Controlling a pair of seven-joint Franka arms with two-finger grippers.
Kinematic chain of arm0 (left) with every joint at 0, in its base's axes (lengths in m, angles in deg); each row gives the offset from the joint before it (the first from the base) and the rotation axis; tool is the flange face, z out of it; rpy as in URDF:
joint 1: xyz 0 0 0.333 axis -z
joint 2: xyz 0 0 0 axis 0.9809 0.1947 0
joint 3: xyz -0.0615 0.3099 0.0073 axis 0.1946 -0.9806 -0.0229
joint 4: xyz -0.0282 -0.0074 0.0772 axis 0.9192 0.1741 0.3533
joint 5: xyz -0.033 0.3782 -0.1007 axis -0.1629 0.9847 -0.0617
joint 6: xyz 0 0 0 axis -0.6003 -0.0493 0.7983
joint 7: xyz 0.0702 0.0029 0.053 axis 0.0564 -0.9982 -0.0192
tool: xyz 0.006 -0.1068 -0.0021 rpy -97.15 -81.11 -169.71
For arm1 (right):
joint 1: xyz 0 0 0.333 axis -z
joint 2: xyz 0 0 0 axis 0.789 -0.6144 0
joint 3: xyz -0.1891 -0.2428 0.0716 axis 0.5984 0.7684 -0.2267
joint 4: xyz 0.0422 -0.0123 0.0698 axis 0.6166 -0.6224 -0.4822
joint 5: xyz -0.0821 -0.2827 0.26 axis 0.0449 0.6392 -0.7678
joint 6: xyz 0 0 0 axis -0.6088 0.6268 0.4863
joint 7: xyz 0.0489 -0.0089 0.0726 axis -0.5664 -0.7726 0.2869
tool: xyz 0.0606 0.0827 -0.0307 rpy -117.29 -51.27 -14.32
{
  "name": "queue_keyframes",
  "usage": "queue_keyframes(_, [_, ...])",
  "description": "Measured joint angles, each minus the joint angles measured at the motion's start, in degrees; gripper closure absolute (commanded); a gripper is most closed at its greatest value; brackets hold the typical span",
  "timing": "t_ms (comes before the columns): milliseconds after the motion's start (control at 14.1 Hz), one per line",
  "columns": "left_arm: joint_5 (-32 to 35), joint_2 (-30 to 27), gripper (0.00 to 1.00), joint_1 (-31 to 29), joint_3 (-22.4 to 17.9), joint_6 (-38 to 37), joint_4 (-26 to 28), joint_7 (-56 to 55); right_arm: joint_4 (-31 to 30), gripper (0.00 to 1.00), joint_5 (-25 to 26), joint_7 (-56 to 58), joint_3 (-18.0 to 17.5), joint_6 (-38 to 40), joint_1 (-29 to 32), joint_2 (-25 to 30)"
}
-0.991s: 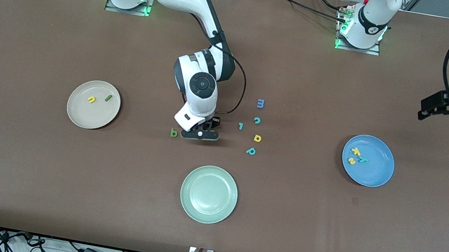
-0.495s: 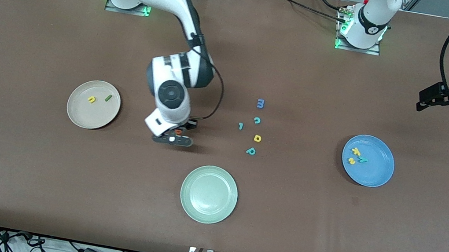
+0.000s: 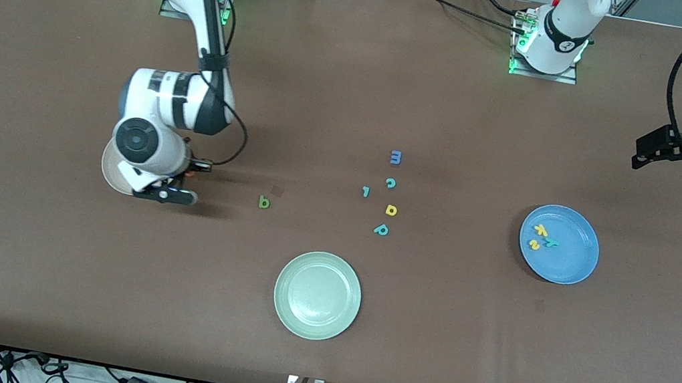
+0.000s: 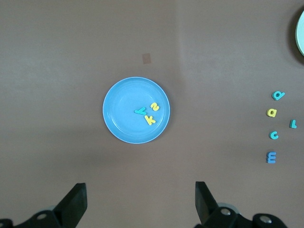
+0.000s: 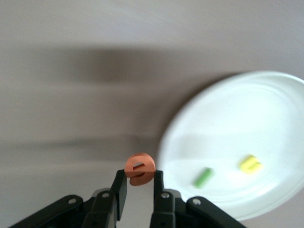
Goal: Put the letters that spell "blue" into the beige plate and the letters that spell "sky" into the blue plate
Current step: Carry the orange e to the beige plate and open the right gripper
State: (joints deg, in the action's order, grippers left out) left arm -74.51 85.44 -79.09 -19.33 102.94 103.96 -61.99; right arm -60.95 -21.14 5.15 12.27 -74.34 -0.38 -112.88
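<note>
Table: a brown table (image 3: 427,339) is carrying everything, with cables hanging along its edge nearest the front camera and metal frame posts standing at its corners.
Plates: three are lying on it, the beige plate (image 5: 266,123), the blue plate (image 3: 573,263) and a pale green plate (image 3: 317,295).
Beige plate: it is holding two letters, a yellow "u" (image 5: 250,164) and a dark green "l" (image 5: 203,177).
Blue plate: it is holding three letters, a yellow "s" (image 4: 154,106), a yellow "k" (image 4: 150,118) and a teal "y" (image 4: 140,111).
Loose letters: six are lying on the table, the green "b" (image 3: 264,202) alone and five clustered toward the middle.
Right tool: the right tool (image 5: 137,187) is gripping the orange "e" (image 5: 139,168) over the beige plate's edge.
Left tool: the left tool (image 4: 140,204) is waiting released, high over the table by the blue plate.
</note>
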Motion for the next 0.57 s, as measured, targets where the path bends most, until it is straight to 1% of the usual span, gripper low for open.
queue_keyframes(142, [0.0,0.0,0.0,0.1,0.03,0.0,0.0,0.0,-2.91,0.78,0.0,3.69,2.84,-0.05,0.38,0.02])
queue_keyframes(212, [0.0,0.0,0.0,0.26,0.04,0.0,0.0,0.0,-4.05,0.77,0.0,5.49,3.56,-0.13,1.09,0.03])
queue_keyframes(354, [0.0,0.0,0.0,0.52,0.06,0.0,0.0,0.0,-5.57,0.75,-0.01,7.9,3.73,-0.65,3.15,-0.03])
queue_keyframes(425, [0.0,0.0,0.0,0.52,0.06,0.0,0.0,0.0,-6.04,0.69,-0.03,8.59,3.71,-1.18,3.81,-0.18])
queue_keyframes(495, [0.0,0.0,0.0,0.52,0.05,0.0,0.0,0.0,-6.37,0.32,-0.13,8.93,3.68,-1.93,4.02,-0.38])
queue_keyframes(566, [0.0,0.0,0.0,0.52,0.06,0.0,0.0,0.0,-6.48,0.0,-0.19,8.97,3.55,-2.46,4.02,-0.57])
